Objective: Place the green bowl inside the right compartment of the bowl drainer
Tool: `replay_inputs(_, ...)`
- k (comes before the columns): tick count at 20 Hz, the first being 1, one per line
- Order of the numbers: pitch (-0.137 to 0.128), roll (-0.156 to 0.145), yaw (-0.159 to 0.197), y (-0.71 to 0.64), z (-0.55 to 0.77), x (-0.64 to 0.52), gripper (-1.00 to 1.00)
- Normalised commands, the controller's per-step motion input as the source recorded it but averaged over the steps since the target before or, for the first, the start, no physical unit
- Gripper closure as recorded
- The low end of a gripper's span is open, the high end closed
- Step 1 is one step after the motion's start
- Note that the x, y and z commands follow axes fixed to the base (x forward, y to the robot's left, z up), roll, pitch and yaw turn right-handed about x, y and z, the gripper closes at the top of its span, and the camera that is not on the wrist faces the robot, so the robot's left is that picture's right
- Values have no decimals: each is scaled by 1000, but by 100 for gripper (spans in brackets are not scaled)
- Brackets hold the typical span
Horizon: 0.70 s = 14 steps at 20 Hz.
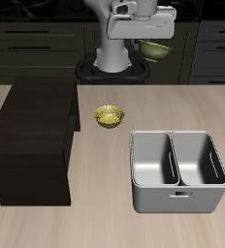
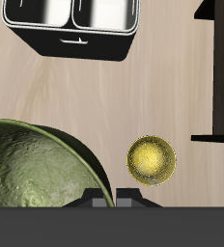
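The gripper [image 1: 155, 41] had its jaws closed on the green bowl [image 1: 154, 47], held high above the desk's [image 1: 105, 223] back edge. Carrying it to the bowl drainer [image 1: 177, 199] and lowering it into the right compartment remained.

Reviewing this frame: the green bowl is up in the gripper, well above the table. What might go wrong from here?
1. The green bowl appears pinched only at its rim by the gripper, so it may tilt or slip while carried.
2. It hangs high and far back from the bowl drainer; a release too soon would drop it near the yellow bowl.
3. The drainer's two wells look alike, so it might land in the wrong one.
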Motion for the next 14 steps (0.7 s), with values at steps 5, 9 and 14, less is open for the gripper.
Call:
replay_inputs(5, 6, 12, -8, 93, 132, 278, 100)
replay_inputs(9, -9, 33, -32, 117, 136, 152, 100)
replay_inputs(14, -2, 18, -17, 65, 155, 256, 100)
